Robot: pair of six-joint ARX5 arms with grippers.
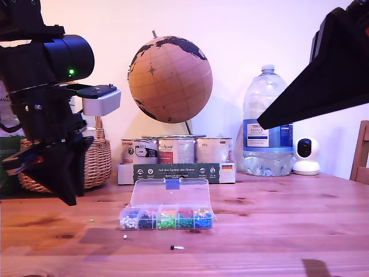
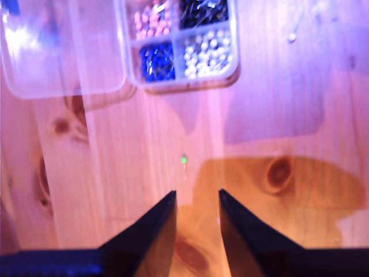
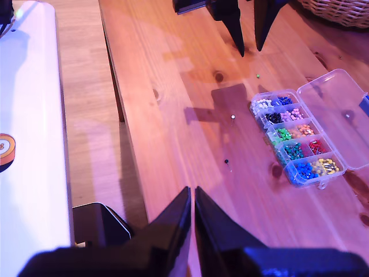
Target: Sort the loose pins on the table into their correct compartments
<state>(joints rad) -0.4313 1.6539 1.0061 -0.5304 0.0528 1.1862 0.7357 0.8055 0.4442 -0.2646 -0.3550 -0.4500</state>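
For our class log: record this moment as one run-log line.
first gripper: open, above green pin | second gripper: shut, raised | box: open

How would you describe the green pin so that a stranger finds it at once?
Start at the clear plastic box in the middle of the table. From the box's end on the exterior view's left, look further left: the green pin lies alone on bare wood. The other two loose pins are white and black.

The exterior view is bright and sharp, with warm light on the table [image 1: 277,225]. Both wrist views have a purple-pink tint. The first wrist view is blurry, and the clear box [image 2: 179,43] beyond my first gripper [image 2: 196,199] glares white. Dark arm shadows lie on the wood.
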